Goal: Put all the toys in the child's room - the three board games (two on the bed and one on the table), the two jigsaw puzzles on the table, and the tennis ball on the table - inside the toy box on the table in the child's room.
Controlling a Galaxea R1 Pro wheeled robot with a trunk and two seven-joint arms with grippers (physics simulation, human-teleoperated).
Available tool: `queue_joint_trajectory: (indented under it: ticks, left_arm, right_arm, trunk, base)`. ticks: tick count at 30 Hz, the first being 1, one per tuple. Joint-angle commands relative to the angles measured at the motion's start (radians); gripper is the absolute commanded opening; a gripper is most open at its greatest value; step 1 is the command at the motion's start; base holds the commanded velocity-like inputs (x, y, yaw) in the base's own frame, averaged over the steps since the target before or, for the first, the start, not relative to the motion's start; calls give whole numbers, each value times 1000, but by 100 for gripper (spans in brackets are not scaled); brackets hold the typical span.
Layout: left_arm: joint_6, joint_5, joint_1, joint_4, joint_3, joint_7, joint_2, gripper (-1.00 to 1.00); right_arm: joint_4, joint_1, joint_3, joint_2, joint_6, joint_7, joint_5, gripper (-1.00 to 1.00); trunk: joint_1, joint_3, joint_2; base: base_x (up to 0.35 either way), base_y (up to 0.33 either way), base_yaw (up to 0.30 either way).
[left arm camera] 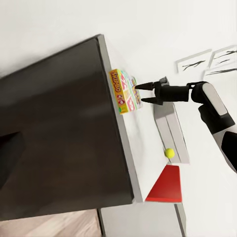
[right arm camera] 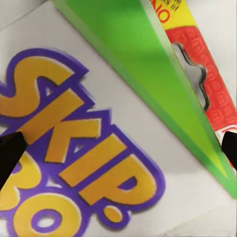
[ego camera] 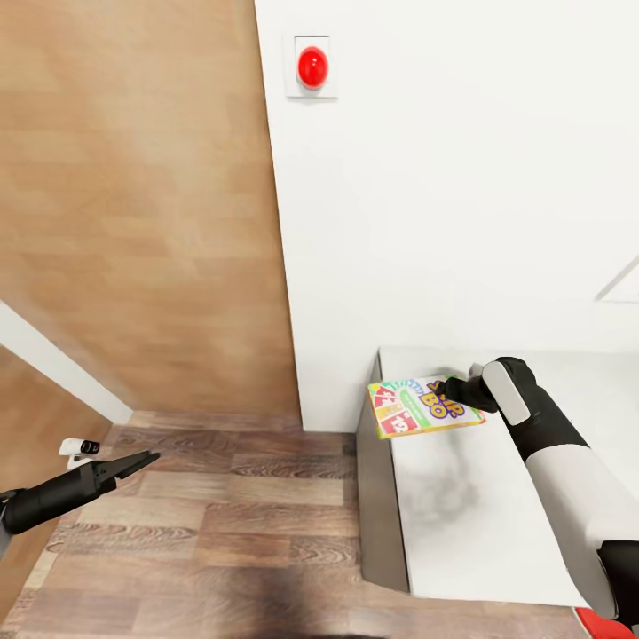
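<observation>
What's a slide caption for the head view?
Right gripper over the Skip-Bo board game on the table.

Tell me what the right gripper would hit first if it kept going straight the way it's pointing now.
Most likely the board game lying near the table's end. The right gripper points at its printed lid, which sits close ahead in the right wrist view. Whether the fingertips already touch it is unclear.
</observation>
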Motion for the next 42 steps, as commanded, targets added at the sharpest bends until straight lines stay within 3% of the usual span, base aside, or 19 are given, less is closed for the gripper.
queue_joint_trajectory:
  ticks: [1, 26, 42]
  left_arm:
    - [11, -1, -1, 0, 0, -4, 0, 100]
    - [10, 0, -1, 0, -1, -4, -1, 100]
    - [9, 0, -1, 0, 0, -4, 0, 100]
  right_arm:
    - [33, 0, 4, -1, -5, -9, -43, 100]
    - [34, 0, 4, -1, -5, -9, -42, 100]
    - [-3, 6, -7, -18, -5, -7, -45, 100]
  trunk:
    - [1, -2, -1]
    - [1, -2, -1]
    - [1, 19, -1]
  base:
    - [-75, 160, 0]
    - [-67, 63, 0]
    - [-1, 1, -122]
